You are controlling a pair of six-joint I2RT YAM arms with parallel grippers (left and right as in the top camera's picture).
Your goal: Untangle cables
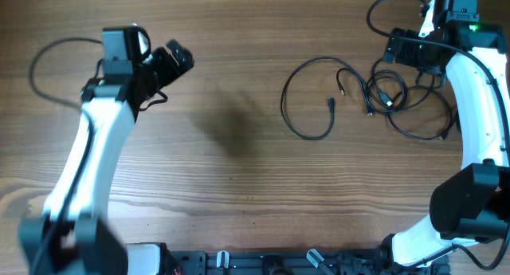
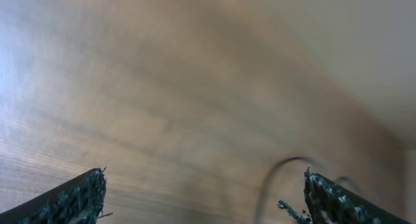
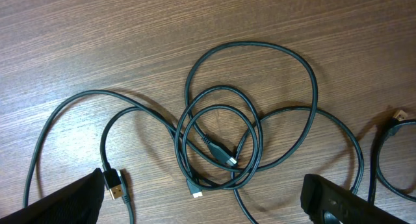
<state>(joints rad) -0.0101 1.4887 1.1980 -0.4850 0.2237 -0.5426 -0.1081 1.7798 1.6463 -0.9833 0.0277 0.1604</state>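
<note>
- Black cables [image 3: 220,149] lie coiled just ahead of the wide-spread right gripper [image 3: 204,180].
- Left gripper [image 2: 203,177] gapes too, holding nothing, cables well beyond its right finger.
- Better to pinch one outer loop, not the crossings.

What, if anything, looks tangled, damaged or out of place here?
The cables: several lie coiled through one another on the table by the right arm, two plugs inside the coils, and one wider loop spreads toward the centre. The left gripper's fingertips look frayed.

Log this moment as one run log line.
left gripper: open, empty | right gripper: open, near cables | cables: tangled, lying on wooden table
</note>
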